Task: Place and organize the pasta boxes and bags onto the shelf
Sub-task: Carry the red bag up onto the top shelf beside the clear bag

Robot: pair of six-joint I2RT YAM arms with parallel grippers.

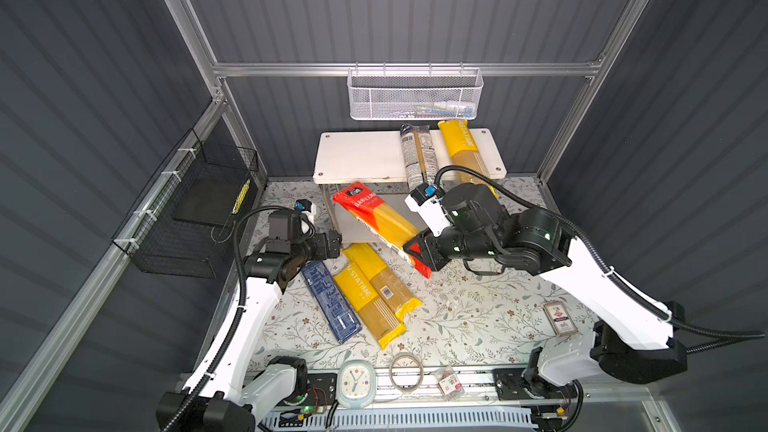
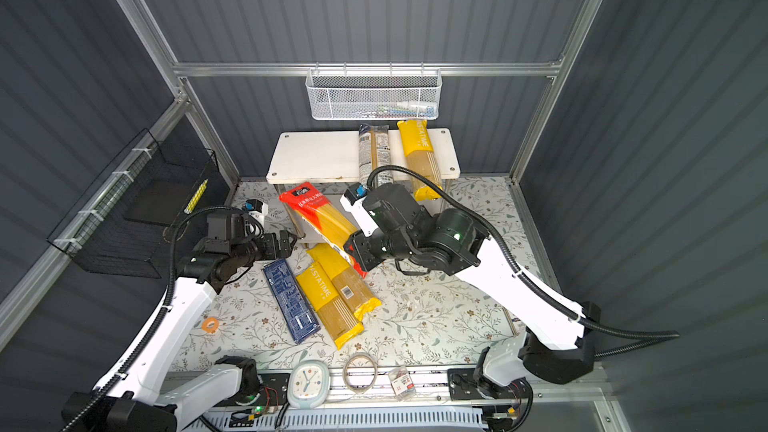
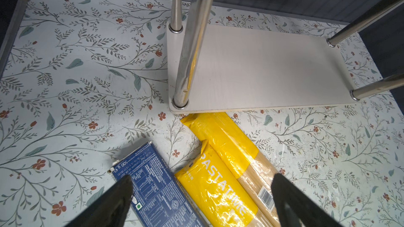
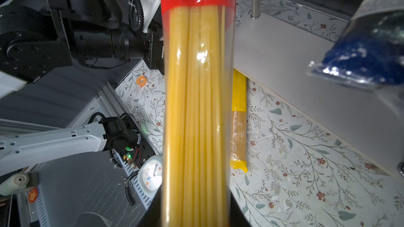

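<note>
Holding red bag (image 1: 376, 218) by its near end: right gripper (image 1: 417, 253), jaws clamped. Long axis slants away toward shelf (image 1: 357, 155). Left gripper (image 3: 202, 179) spread wide, empty, clear of bag.

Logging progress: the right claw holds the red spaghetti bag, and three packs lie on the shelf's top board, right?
Not three. The right claw holds the red spaghetti bag, and two packs lie on the shelf's top board, a clear bag and a yellow bag; both top views show it.

A robot lab cell — aluminium frame (image 1: 291, 70), corrugated grey walls (image 1: 395, 6).
</note>
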